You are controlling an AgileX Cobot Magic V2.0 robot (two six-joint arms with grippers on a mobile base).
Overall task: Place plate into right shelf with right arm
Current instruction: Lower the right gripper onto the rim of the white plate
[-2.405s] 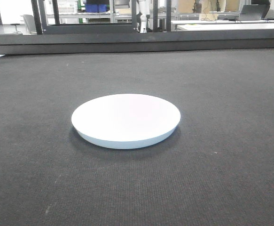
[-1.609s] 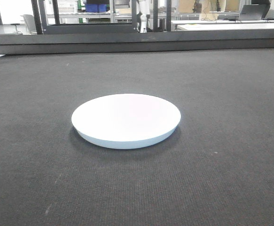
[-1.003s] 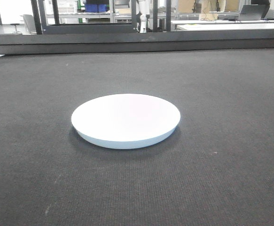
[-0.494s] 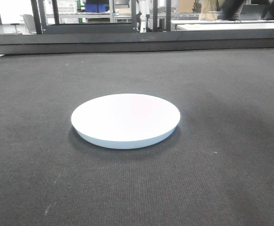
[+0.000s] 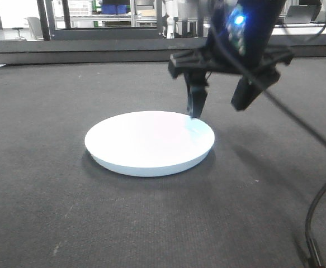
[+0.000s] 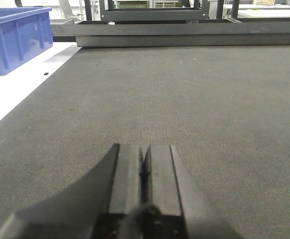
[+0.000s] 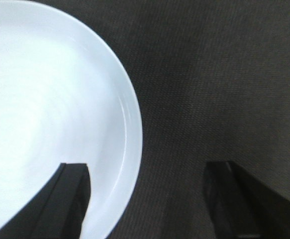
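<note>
A white round plate lies flat on the dark table mat. My right gripper hangs open just above the plate's right rim, one finger over the plate, the other over the mat to its right. In the right wrist view the plate fills the left side and its rim runs between the two spread fingers of the right gripper. My left gripper is shut and empty, low over bare mat, away from the plate. No shelf is in view on the mat; metal shelving stands in the background.
A blue plastic crate stands on a white surface beyond the mat's left edge. A raised dark rail runs along the mat's far edge. The right arm's cable hangs down at the right.
My right arm has come down into view from the upper right and now hovers open over the plate's right rim. The plate has not moved.
</note>
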